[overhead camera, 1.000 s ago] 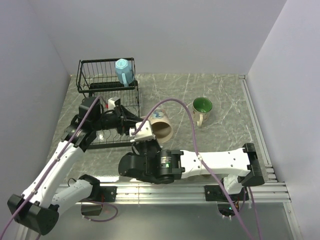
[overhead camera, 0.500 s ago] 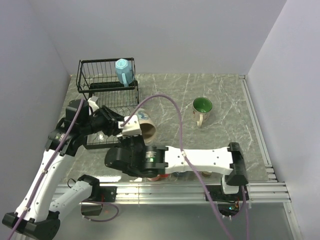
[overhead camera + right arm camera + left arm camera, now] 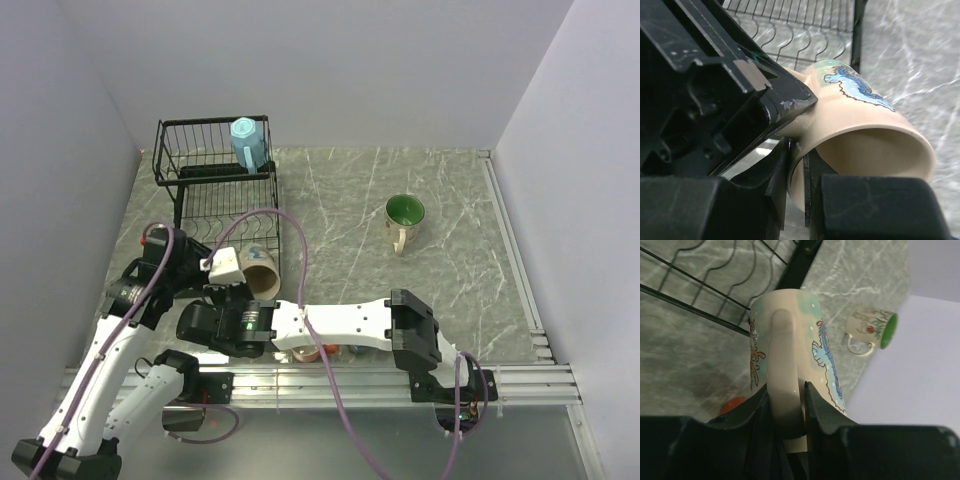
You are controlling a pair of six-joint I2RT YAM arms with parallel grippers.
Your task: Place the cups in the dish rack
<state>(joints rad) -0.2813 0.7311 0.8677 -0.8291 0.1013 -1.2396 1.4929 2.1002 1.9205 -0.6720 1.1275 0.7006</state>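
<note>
A cream mug with a blue drawing (image 3: 263,280) lies on its side in the air by the front right corner of the black wire dish rack (image 3: 215,170). My left gripper (image 3: 786,390) is shut on its handle (image 3: 783,365). My right gripper (image 3: 797,155) is shut on the wall at its open rim (image 3: 865,135), one finger inside. A light blue mug (image 3: 247,143) stands in the rack's upper shelf. A cream mug, green inside (image 3: 404,222), stands on the table to the right and also shows in the left wrist view (image 3: 871,332).
An orange-red mug (image 3: 305,353) peeks out under my right arm near the front edge, and it shows in the left wrist view (image 3: 732,405). The rack's lower shelf wires (image 3: 805,25) lie just behind the held mug. Walls close off the left, back and right.
Both grippers have moved left and toward the near edge with the cream mug between them. The right arm has stretched far to the left, low over the table.
</note>
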